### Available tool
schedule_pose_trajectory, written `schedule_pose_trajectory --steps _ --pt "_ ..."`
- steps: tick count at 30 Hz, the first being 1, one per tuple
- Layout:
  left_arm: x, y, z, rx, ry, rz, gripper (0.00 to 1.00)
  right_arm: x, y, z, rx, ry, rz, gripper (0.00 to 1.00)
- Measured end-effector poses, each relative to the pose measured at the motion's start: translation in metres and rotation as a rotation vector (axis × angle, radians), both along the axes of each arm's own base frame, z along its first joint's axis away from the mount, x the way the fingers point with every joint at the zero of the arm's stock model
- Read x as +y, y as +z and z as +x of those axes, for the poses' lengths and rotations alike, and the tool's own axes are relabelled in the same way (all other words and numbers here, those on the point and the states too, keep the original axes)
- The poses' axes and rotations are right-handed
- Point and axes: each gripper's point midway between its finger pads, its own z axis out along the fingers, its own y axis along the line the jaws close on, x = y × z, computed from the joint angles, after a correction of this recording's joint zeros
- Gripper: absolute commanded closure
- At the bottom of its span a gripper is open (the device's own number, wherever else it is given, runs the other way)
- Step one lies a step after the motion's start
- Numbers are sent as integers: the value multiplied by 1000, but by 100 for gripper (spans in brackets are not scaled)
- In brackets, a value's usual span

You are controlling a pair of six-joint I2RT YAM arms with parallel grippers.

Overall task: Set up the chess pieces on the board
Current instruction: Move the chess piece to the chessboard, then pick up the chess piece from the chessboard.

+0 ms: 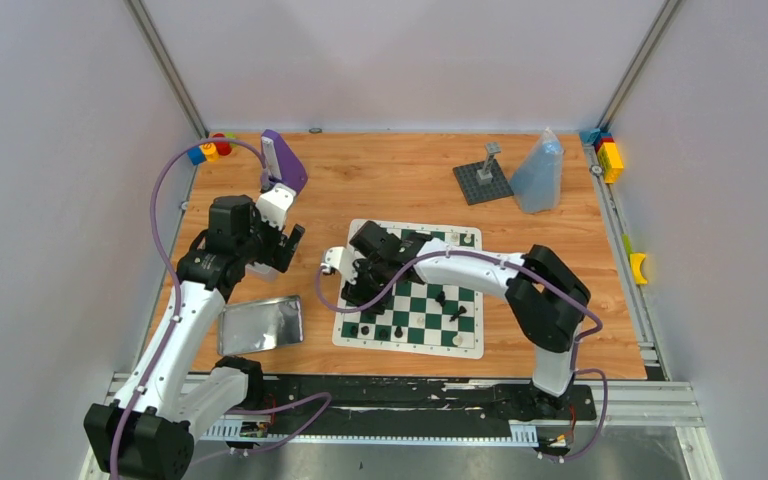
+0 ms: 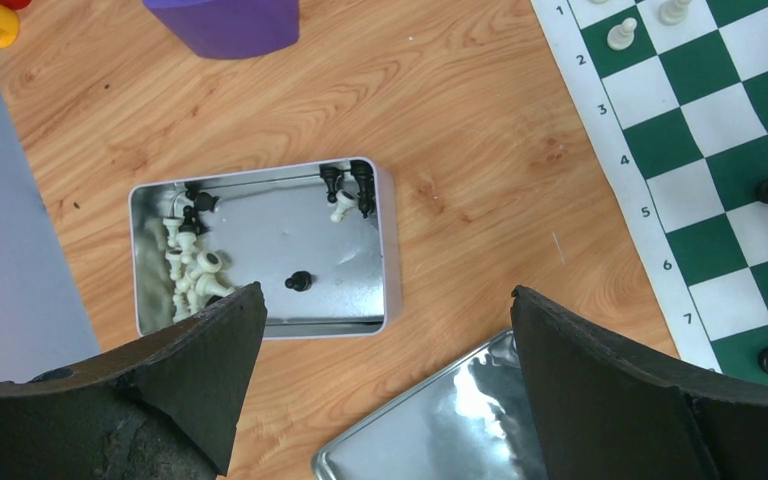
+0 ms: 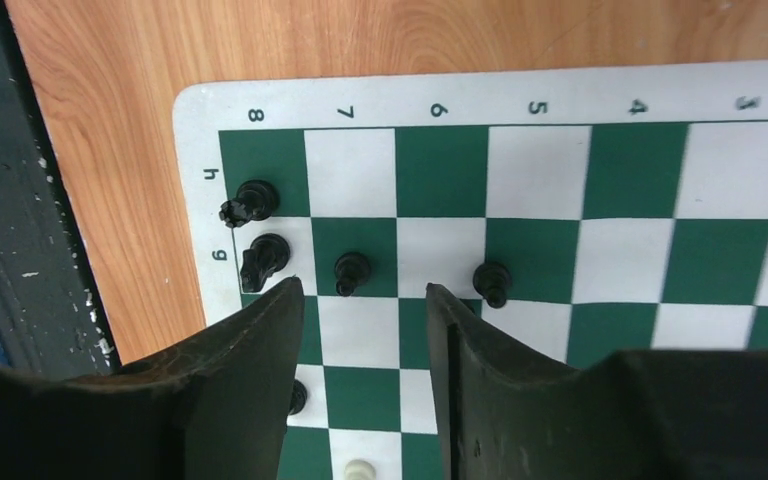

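right gripper [image 3: 360, 295]: released; jaws partly apart with only squares between; low over the board [image 3: 560, 95] at its rank-8 corner
black pawn [image 3: 352, 272]: upright and free just beyond the fingertips; likely why the jaws stand apart
rook [image 3: 252, 200], knight [image 3: 263, 260]: on edge squares, beside the pawn
left gripper [image 2: 387, 293]: spread wide, empty; hovers above the tin [image 2: 260, 225], probably ready for the next pick
spare pieces [image 2: 190, 270]: heaped in the tin; setup far from done
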Motion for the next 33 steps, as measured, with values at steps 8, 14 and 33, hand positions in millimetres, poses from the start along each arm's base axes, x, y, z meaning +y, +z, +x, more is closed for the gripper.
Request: schedule_pose_trajectory --steps 8,14,33 --pt "0 -1 0 3 0 0 0 -10 37 26 -48 -66 77 51" --pt "0 -1 0 4 -2 -1 0 -29 30 54 -30 -165 64 53" --pt "0 -1 0 3 -2 -1 0 -18 -1 58 28 -166 20 55"
